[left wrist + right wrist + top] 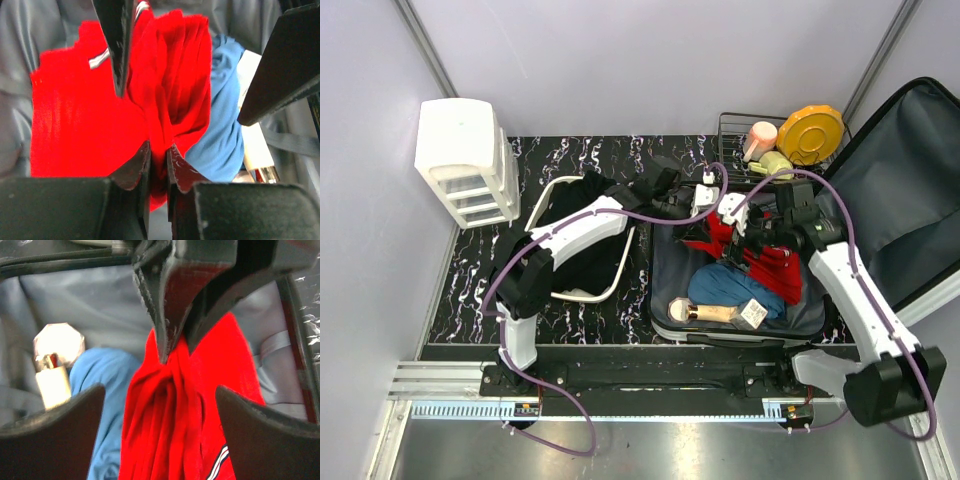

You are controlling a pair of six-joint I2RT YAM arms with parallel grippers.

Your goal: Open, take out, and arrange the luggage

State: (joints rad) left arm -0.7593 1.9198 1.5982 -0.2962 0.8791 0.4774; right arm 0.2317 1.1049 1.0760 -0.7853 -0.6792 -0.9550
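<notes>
The luggage (665,272) lies open on the table, its lid (910,190) leaning up at the right and its grey lining (100,305) showing. Inside lies a red garment (775,265) over a blue one (735,285). My left gripper (159,155) is shut on a bunched fold of the red garment (75,115) and holds it raised. Facing it, my right gripper (160,412) stands open with its fingers (270,430) either side of the hanging red cloth (170,435), not touching it. From above, the left gripper (713,222) and right gripper (752,240) meet over the case.
A cream bottle (705,312) with a tag lies at the case's near edge. A white tub (560,290) holding black clothes stands left of the case, with a white drawer unit (465,160) behind it. A wire basket (735,130) with a yellow lid and pink cup stands at the back.
</notes>
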